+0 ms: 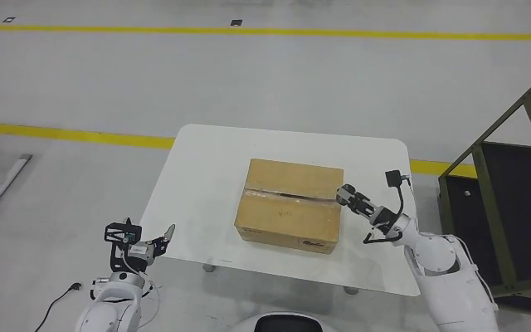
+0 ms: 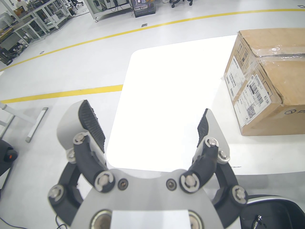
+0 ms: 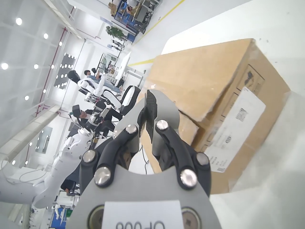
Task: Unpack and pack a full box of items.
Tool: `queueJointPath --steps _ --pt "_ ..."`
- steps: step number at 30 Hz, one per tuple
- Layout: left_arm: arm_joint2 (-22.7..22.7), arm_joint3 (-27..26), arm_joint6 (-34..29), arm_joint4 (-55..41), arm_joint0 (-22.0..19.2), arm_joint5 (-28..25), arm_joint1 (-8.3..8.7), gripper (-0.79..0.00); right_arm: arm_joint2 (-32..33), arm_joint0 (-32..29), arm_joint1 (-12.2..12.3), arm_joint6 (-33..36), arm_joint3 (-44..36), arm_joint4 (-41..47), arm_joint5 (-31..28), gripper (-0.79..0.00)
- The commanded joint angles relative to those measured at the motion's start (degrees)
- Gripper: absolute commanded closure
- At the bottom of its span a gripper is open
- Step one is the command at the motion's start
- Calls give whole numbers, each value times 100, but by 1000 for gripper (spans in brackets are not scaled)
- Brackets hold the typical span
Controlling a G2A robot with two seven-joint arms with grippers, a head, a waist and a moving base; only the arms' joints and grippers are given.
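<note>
box [image 1: 289, 206] on the white bench [image 1: 207, 166], dark rack [image 1: 489, 216] off to the right — right jaws closed at the box's right end, left jaws spread wide by the near-left corner.

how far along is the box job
Nothing looks done: the box sits on the table with its top flaps down. In hand: the right gripper, shut, is at the box's end by the seam; the left gripper hangs open at the table's corner. Left: opening, unpacking, repacking.
</note>
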Motion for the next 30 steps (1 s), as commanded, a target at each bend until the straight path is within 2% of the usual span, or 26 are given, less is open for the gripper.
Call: queueJointPath --steps 1,22,30 --pt "0 0 0 0 0 0 0 -785 -19 25 7 -2 -59 -87 -24 0" --pt "0 0 0 0 0 0 0 -785 6 20 23 -76 -86 -301 -63 0" --pt "0 0 0 0 0 0 0 -785 -417 531 -6 -71 -634 -937 877 0"
